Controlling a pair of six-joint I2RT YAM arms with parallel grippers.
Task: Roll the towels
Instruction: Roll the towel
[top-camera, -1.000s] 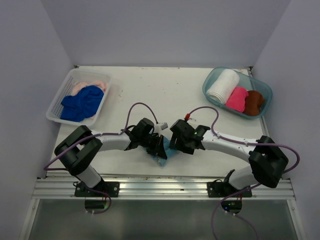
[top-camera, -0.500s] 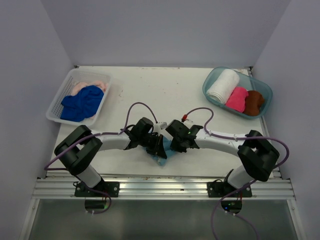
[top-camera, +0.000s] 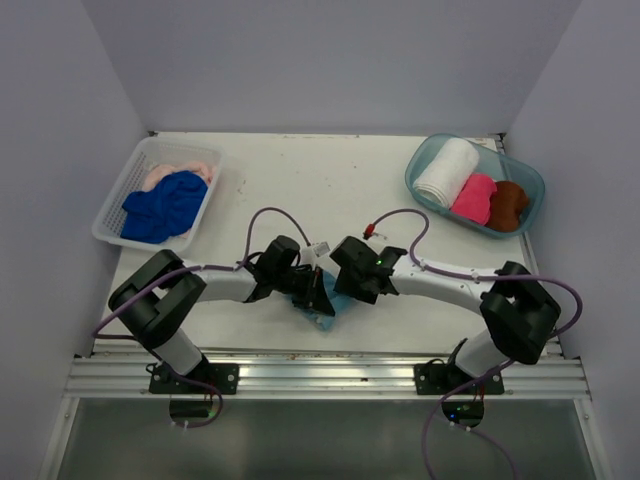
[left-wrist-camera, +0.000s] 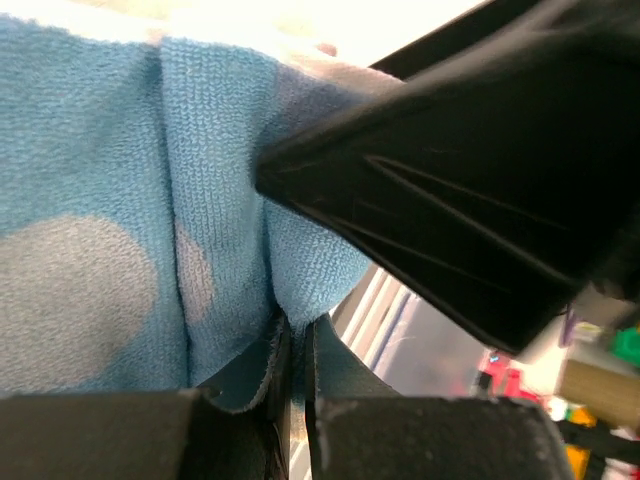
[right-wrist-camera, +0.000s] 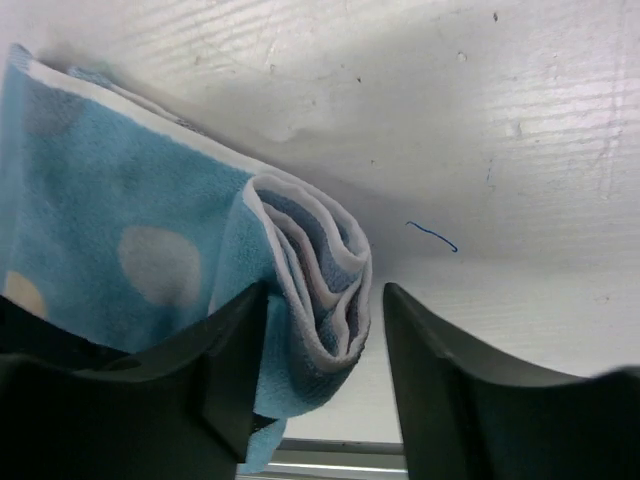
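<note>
A light blue towel (top-camera: 331, 306) with pale spots lies near the table's front edge, between both grippers. My left gripper (top-camera: 312, 292) is shut on a fold of this towel (left-wrist-camera: 120, 200), the cloth pinched between its pads (left-wrist-camera: 298, 340). My right gripper (right-wrist-camera: 325, 305) is open and straddles the towel's rolled end (right-wrist-camera: 320, 270). One of its fingers (right-wrist-camera: 235, 350) touches the cloth; the other finger (right-wrist-camera: 420, 350) stands clear of it. Rolled white (top-camera: 446, 172), hot pink (top-camera: 474, 198) and brown (top-camera: 507, 204) towels lie in the tub. Royal blue (top-camera: 165, 205) and peach (top-camera: 185, 165) towels lie loose in the basket.
The clear teal tub (top-camera: 413, 182) sits at the back right and the white lattice basket (top-camera: 110, 218) at the back left. The metal rail of the table's front edge (top-camera: 330, 370) runs just in front of the light blue towel. Cables loop above both wrists.
My right arm has shifted left, bringing its gripper closer to the left gripper over the light blue towel. The left gripper has held its grip and barely moved.
</note>
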